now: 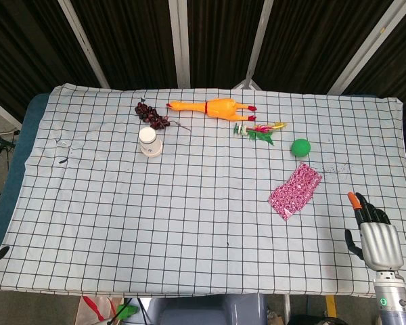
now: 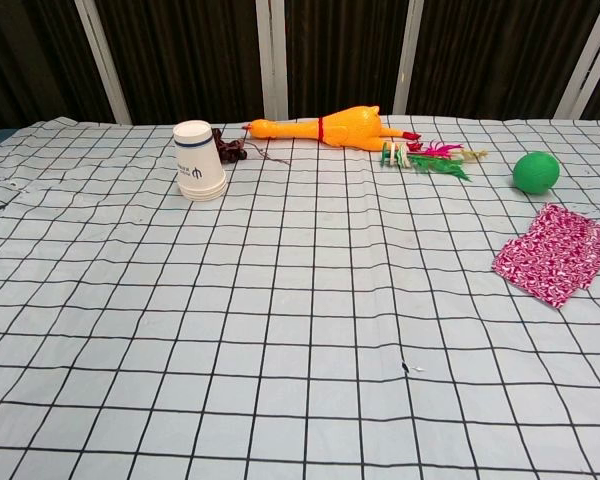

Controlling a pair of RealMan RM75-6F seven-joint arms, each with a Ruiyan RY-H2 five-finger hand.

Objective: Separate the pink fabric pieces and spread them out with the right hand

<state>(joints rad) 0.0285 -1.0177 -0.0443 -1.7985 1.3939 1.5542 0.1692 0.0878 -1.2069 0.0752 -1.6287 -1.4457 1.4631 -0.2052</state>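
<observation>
One stack of pink patterned fabric [image 1: 295, 191] lies flat at four o'clock from the table's centre, just below the green ball [image 1: 300, 147]. Thin and limp, it likely peels from a corner. Right hand [image 1: 373, 230] waits empty, fingers apart.

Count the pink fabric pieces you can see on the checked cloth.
1 visible: a pink patterned fabric patch lies flat on the right side, just in front of the green ball. It may be several pieces stacked; any beneath are hidden.
</observation>
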